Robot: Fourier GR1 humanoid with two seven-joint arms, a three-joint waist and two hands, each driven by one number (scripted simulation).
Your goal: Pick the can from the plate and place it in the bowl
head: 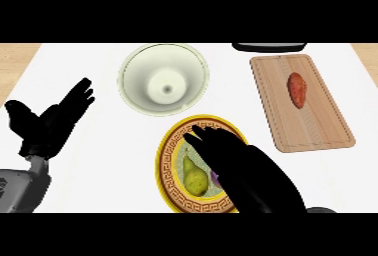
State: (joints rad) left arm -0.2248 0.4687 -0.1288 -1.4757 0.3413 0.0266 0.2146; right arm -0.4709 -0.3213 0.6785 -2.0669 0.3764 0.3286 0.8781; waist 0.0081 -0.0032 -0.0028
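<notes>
White counter [225,70], pale bowl [139,70] far centre, yellow-rimmed plate [167,150] near centre, wooden cutting board [314,122] right, dark object [269,47] at far edge

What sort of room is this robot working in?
Most likely a kitchen counter: a wooden cutting board carrying a sweet potato, a pale bowl, and a patterned plate holding a pear.

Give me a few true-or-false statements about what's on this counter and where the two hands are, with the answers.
1. A pear lies on the plate. True.
2. The right hand is over the cutting board. False: it is over the plate.
3. A sweet potato lies on the cutting board. True.
4. The can sits in the bowl. False: the bowl holds nothing; a purple thing, probably the can, shows on the plate beside the right hand.
5. The left hand holds the pear. False: it rests open at the left.
</notes>
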